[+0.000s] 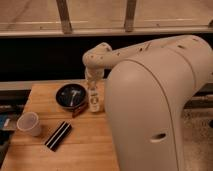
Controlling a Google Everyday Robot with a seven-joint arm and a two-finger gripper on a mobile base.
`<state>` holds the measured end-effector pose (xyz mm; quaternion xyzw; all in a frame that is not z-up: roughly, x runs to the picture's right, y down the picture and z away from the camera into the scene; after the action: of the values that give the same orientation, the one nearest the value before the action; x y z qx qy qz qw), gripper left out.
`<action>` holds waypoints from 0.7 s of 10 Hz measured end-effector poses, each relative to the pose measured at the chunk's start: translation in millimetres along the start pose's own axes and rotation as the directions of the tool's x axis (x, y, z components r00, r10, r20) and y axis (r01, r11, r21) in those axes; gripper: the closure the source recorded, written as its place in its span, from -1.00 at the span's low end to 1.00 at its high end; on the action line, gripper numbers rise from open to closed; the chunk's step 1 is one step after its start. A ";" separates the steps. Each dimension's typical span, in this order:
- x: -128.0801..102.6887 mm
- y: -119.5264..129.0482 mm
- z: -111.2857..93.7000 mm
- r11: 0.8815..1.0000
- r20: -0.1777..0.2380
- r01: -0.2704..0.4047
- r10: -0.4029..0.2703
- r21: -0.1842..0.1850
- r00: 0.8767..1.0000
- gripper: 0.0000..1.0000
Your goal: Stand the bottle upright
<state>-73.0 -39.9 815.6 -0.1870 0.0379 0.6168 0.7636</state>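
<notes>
The bottle [94, 102], slim and white with a tan-orange label, stands upright on the wooden table [85, 145] just right of the dark bowl [71, 95]. My gripper [92, 86] comes straight down onto its cap end from the white arm above and is shut on the bottle's top. The bottle's upper part is partly hidden by the gripper.
A white cup [29, 123] stands near the table's left edge. A black bar with a white stripe [58, 135] lies in front of the bowl. A small brown item [79, 111] rests by the bowl's rim. My large white arm shell [155, 110] blocks the right half.
</notes>
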 end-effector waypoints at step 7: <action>-19.7 1.1 17.7 0.996 0.002 0.022 -0.022 0.085 1.000 1.00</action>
<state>-81.8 -52.1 837.4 -0.1538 0.0607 0.6066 0.7777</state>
